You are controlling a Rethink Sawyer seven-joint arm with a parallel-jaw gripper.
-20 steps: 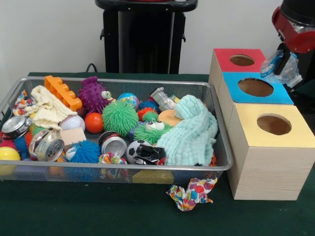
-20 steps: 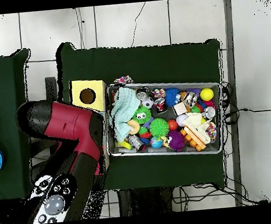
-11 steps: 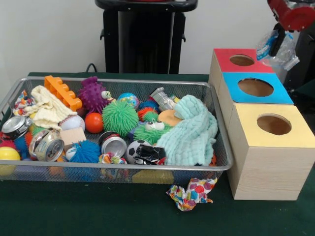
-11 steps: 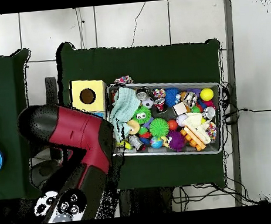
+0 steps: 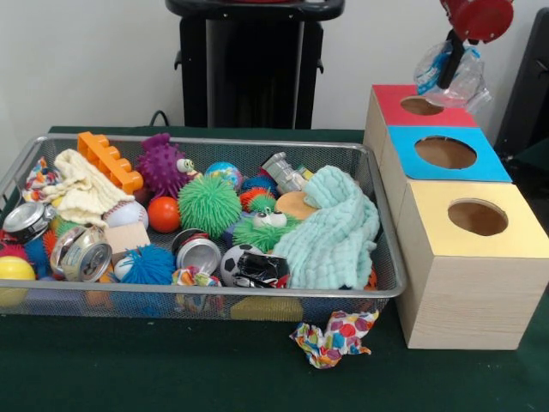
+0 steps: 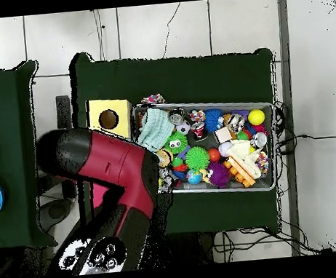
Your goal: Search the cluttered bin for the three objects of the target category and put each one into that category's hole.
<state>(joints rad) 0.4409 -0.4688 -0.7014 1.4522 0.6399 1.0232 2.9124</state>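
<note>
my jaws hang at the top right of the front view, closed on a crumpled clear plastic bottle that dangles just above the hole in the red-topped box, the farthest of three wooden boxes in a row. nearer comes the blue-topped box, and nearest the yellow-topped box, each with a round hole in its top. left of the boxes, on the green tabletop, sits the wire mesh bin, crowded full. at its right end a mint green knitted cloth is heaped up, with a soccer ball and a black crushed can just beside it at the near rim. a green spiky ball lies near the middle, an orange ball just to its left, and a purple spiky toy farther back. an orange building brick leans at the far left, next to a cream knitted cloth with a baseball touching its near edge. two silver cans lie toward the near side, a blue spiky ball between them, and a yellow ball sits in the near left corner. outside the bin, on the tabletop in front of it, lies a crumpled polka-dot wrapper. from overhead my red arm covers the red and blue boxes and the bin's corner by them.
</note>
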